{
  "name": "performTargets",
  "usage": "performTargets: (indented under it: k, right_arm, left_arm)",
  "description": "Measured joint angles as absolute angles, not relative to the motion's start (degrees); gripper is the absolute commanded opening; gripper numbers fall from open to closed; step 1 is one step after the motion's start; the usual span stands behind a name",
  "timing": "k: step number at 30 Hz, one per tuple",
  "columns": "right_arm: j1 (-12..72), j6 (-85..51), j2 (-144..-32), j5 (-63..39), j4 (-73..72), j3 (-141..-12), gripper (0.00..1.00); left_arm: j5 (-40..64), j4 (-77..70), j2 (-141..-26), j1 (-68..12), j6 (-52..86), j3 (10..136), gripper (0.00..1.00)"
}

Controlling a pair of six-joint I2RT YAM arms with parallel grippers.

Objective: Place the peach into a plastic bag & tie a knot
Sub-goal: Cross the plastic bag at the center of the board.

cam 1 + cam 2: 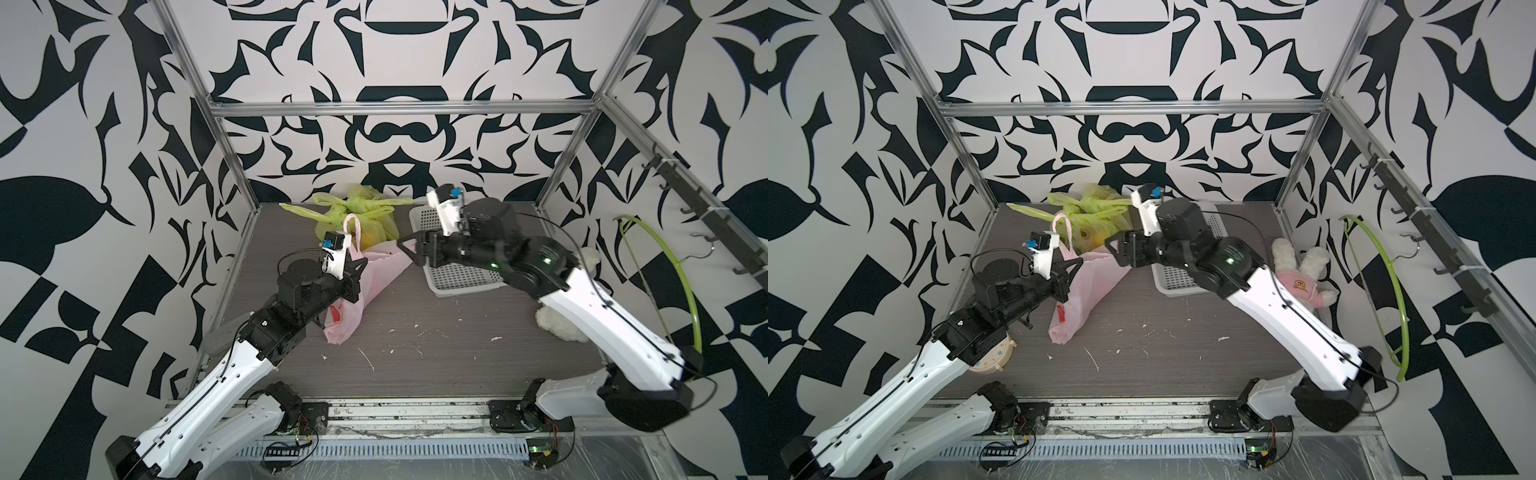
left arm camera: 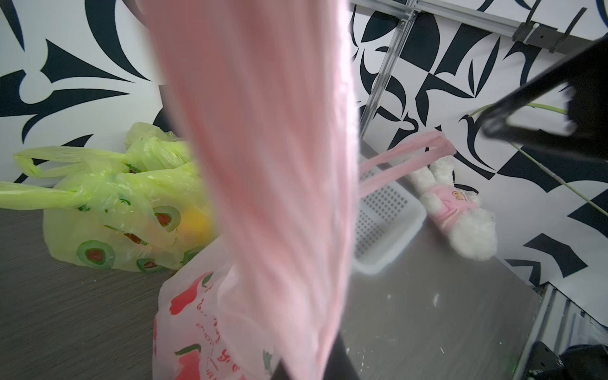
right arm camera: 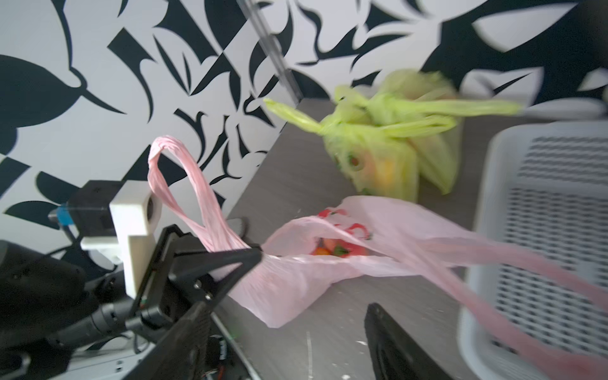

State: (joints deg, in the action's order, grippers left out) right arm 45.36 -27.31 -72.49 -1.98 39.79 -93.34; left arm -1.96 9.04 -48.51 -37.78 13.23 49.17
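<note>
Left gripper (image 1: 360, 264) is clamped on one handle (image 3: 184, 184) of the pink bag (image 1: 374, 274). Right gripper (image 1: 407, 251) jaws stand open, the other handle (image 2: 404, 161) just beside them

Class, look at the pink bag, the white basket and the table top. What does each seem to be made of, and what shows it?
pink bag: thin plastic film, semi-transparent; it crumples, and its contents show through.
white basket: probably rigid moulded plastic; smooth, with regular perforations.
table top: grey, with fine wood-grain lines; laminate or real wood, cannot tell.
</note>
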Motion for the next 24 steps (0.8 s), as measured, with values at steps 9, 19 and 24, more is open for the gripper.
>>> performTargets:
  k: [9, 19, 24]
  right_arm:
    - [42.4, -21.1, -62.0, 7.9, 40.8, -80.6, 0.86]
    - [39.6, -17.5, -65.2, 6.8, 33.4, -73.1, 0.89]
    - [34.5, -17.6, -67.3, 3.1, 29.3, -73.1, 0.89]
  left_arm:
    - [-1.9, 10.5, -49.3, -37.8, 13.2, 51.2, 0.0]
    - [-1.7, 12.3, -49.6, -37.8, 13.2, 53.2, 0.0]
    - [-1.4, 12.3, -49.6, -37.8, 13.2, 53.4, 0.0]
